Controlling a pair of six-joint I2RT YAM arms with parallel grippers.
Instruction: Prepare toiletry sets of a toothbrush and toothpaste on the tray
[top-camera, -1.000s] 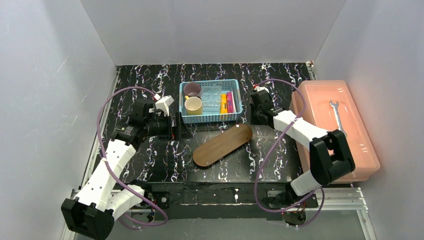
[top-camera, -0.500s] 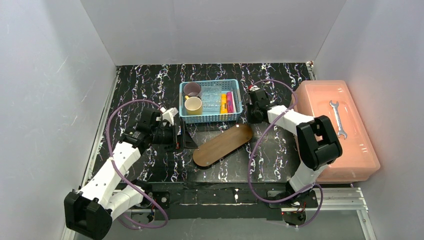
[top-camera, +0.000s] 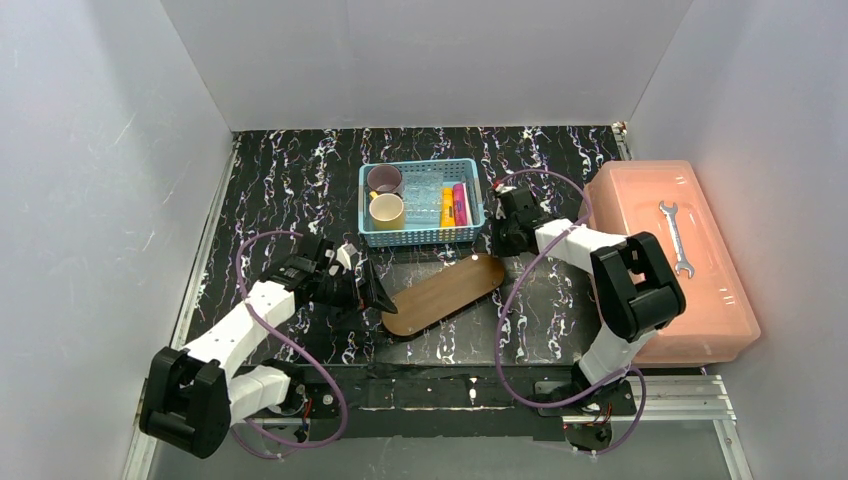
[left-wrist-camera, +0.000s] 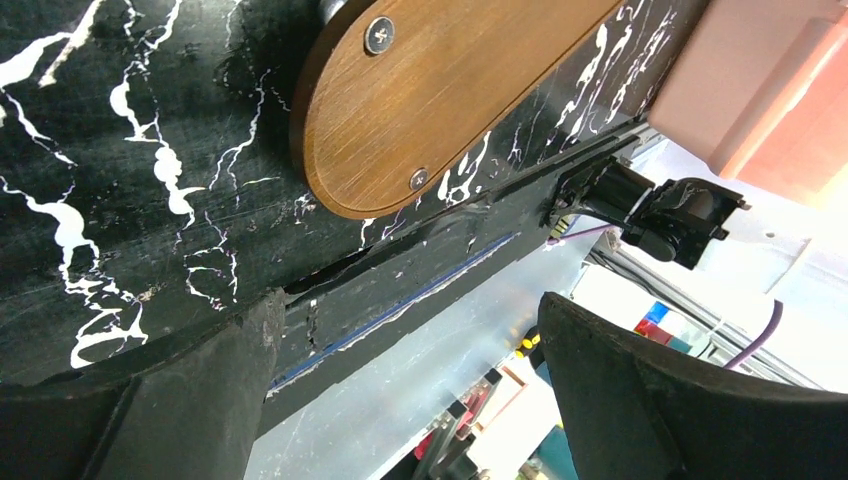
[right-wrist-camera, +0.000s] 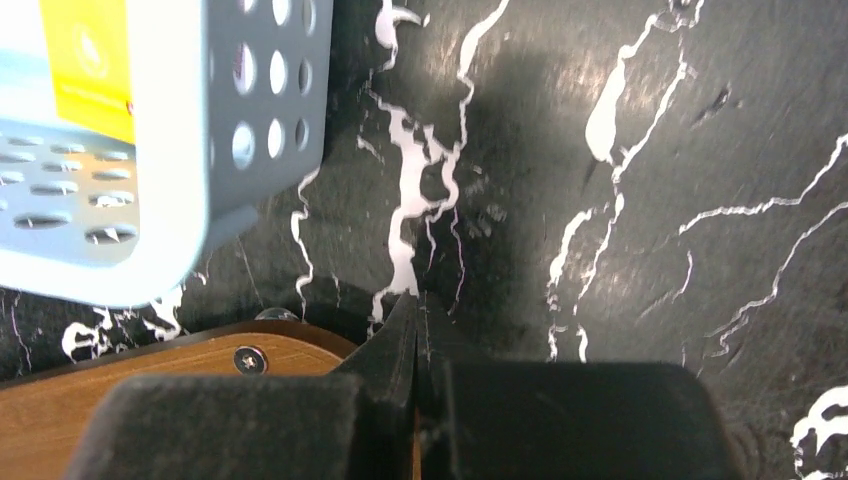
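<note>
The dark-brown wooden tray (top-camera: 440, 292) lies slantwise on the table, bare. My left gripper (top-camera: 375, 295) is open and empty at the tray's near-left end; in the left wrist view (left-wrist-camera: 410, 330) the tray (left-wrist-camera: 450, 100) lies just beyond its spread fingers (left-wrist-camera: 150, 400). My right gripper (top-camera: 497, 237) is shut and empty, between the tray's far-right end and the basket's corner; in the right wrist view (right-wrist-camera: 420, 310) the tray (right-wrist-camera: 200, 400) sits below left of it. The yellow-orange toothpaste (top-camera: 447, 207) and magenta toothpaste (top-camera: 459, 203) lie in the basket. I cannot make out the toothbrushes.
The light-blue basket (top-camera: 420, 236) also holds a mauve cup (top-camera: 384, 180) and a cream cup (top-camera: 387, 211); its corner (right-wrist-camera: 200, 150) shows in the right wrist view. A salmon-pink box (top-camera: 640, 200) with a wrench (top-camera: 675, 235) on it stands at the right.
My left arm has drawn back from the basket's left side toward the near edge, bringing its gripper to the tray's left end. The right arm's elbow has folded in; its gripper stays by the basket corner.
</note>
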